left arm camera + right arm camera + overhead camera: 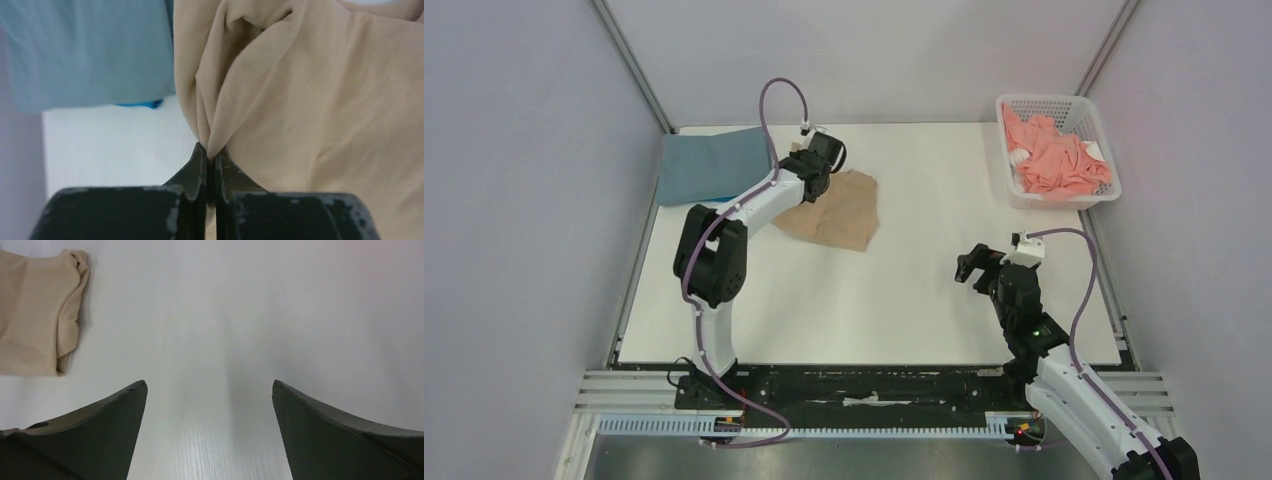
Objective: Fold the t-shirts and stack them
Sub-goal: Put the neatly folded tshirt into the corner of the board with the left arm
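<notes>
Setting, top view: white tabletop (904,300) boxed in by pale grey walls.
Tan shirt, top view: beige soft-cloth short-sleeved t-shirt (839,215), roughly folded, lying left of centre toward the far side.
Other shirts, top view: dusty grey-blue folded t-shirt (709,165) in the far-left corner, just beside the beige one; coral pink crumpled t-shirt (1056,160) inside the white plastic lattice basket (1046,99) at far right.
Arms, top view: left gripper (812,165) down at the beige shirt's far-left edge; right gripper (972,265) over bare table, well apart from any cloth.
Left wrist view: jaws pinched tight on a gathered ridge of beige cloth; sliver of bright blue cloth (140,104) peeking from under the grey-blue shirt.
Right wrist view: spread wide, nothing between; beige shirt's edge at upper left.
Handling: light, limp, quick to sag and bunch; likely to drag and crumple from a single pinch.
Hold: probably best at a hem or corner with all layers caught, plus a second corner for the free gripper.
</notes>
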`<control>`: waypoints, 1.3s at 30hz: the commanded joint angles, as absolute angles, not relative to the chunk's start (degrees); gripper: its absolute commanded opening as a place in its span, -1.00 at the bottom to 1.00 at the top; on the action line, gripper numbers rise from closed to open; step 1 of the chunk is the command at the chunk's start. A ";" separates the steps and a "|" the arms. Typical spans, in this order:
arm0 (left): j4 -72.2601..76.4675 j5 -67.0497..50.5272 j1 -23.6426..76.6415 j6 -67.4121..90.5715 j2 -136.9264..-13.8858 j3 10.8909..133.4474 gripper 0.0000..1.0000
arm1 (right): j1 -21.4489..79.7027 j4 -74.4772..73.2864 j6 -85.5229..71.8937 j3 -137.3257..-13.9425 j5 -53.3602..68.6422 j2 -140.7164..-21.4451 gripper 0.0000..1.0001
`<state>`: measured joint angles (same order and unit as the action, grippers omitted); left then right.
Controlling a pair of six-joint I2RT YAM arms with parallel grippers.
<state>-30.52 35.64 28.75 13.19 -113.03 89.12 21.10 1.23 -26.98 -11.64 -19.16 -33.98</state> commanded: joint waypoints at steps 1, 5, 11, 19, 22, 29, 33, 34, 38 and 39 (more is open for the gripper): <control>-23.76 45.08 26.66 -6.71 -115.76 95.43 -0.96 | 20.92 1.33 -26.94 -12.19 -23.39 -33.96 0.96; -22.33 42.19 22.94 -13.15 -117.09 100.26 -0.95 | 20.92 1.33 -26.81 -12.39 -24.45 -34.69 0.96; -19.55 43.72 18.82 -19.12 -117.95 105.47 -0.95 | 20.94 2.10 -26.54 -12.68 -26.00 -38.23 0.96; -19.69 42.18 14.96 -21.01 -116.64 111.71 -0.95 | 20.95 1.77 -25.69 -14.49 -27.18 -44.66 0.96; -19.78 42.91 14.78 -22.40 -116.48 114.09 -0.95 | 20.90 1.91 -25.42 -14.69 -27.28 -45.64 0.96; -21.44 42.00 14.68 -23.55 -115.01 118.12 -0.95 | 20.92 2.50 -24.85 -14.62 -26.79 -45.79 0.96; -22.15 41.80 14.68 -23.91 -114.36 119.87 -0.96 | 20.92 2.46 -24.78 -14.54 -26.82 -45.86 0.96; -22.17 41.59 14.60 -23.94 -114.19 119.94 -0.96 | 20.92 2.40 -24.73 -14.53 -26.89 -45.83 0.96; -21.58 41.57 13.96 -23.29 -114.62 119.06 -0.95 | 20.89 2.55 -24.76 -14.37 -26.93 -45.60 0.96; -21.39 41.57 13.70 -23.09 -115.13 118.84 -0.96 | 20.90 2.55 -24.77 -14.33 -26.96 -45.59 0.96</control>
<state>-24.29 41.41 14.57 -21.50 -118.37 116.64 21.08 1.15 -25.41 -12.23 -25.47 -45.82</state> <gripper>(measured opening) 0.053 0.979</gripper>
